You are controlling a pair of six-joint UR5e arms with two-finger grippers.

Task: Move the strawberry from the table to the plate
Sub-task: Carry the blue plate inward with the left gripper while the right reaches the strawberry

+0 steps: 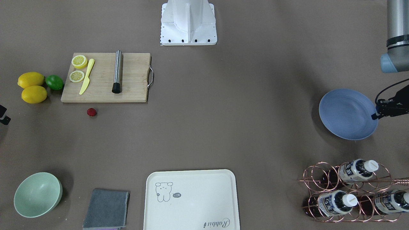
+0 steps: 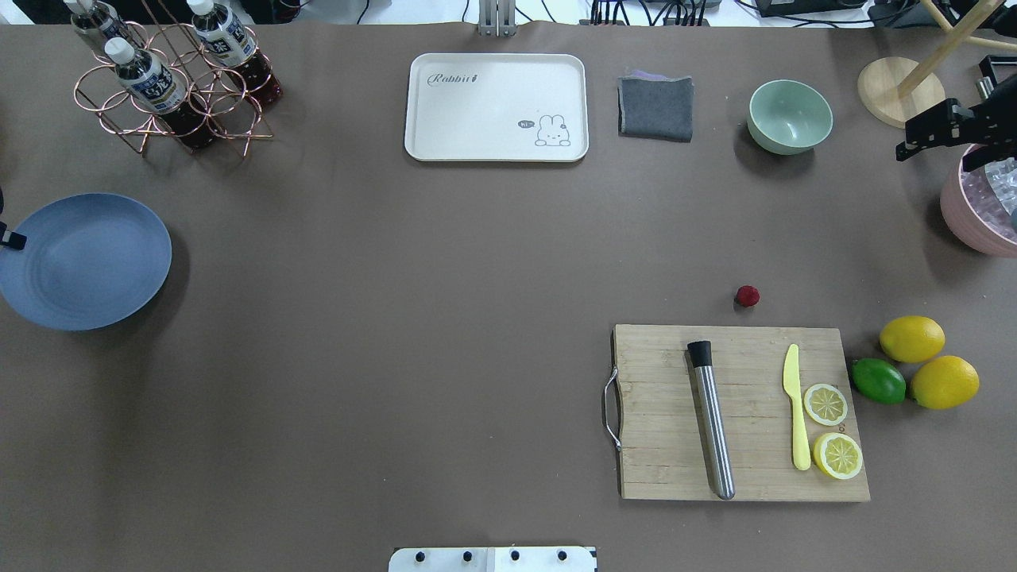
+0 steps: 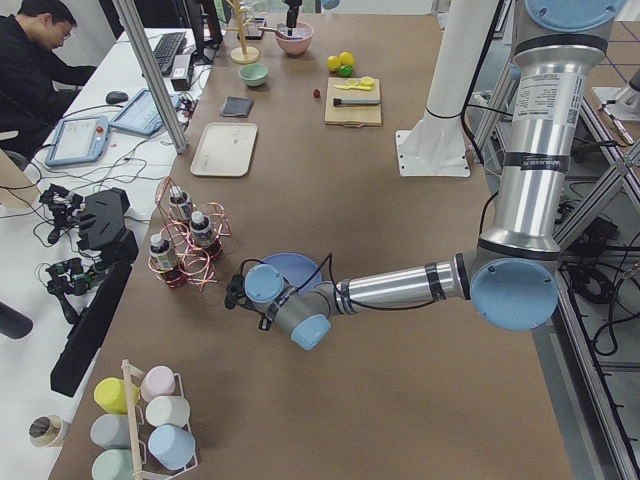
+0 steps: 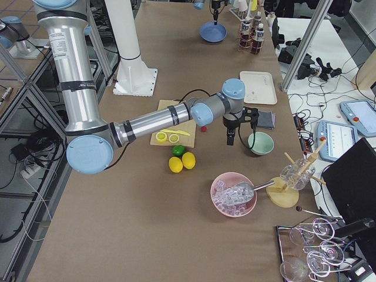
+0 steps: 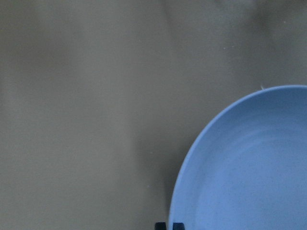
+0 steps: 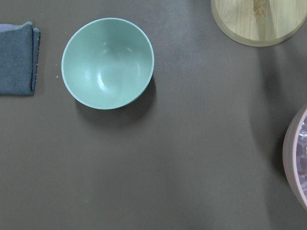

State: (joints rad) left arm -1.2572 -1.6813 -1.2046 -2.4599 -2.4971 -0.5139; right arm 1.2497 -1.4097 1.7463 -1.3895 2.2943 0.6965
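Note:
The strawberry (image 2: 747, 296), a small dark-red berry, lies on the table (image 2: 445, 318) just beyond the far edge of the wooden cutting board (image 2: 739, 413); it also shows in the front view (image 1: 91, 111). The blue plate (image 2: 83, 260) sits far off at the table's left end. My left gripper (image 1: 374, 116) hangs at the plate's outer rim, fingertips (image 5: 160, 225) close together, shut on it and holding the plate. My right gripper (image 2: 906, 149) hovers high between the mint-green bowl (image 2: 790, 116) and a pink bowl (image 2: 973, 214), well away from the berry, and is wide open and holding nothing.
On the board lie a steel muddler (image 2: 711, 421), a yellow knife (image 2: 794, 405) and two lemon halves. Two lemons (image 2: 926, 361) and a lime (image 2: 878, 380) sit beside it. A cream tray (image 2: 496, 107), a grey cloth (image 2: 655, 107) and a bottle rack (image 2: 171, 79) line the far side.

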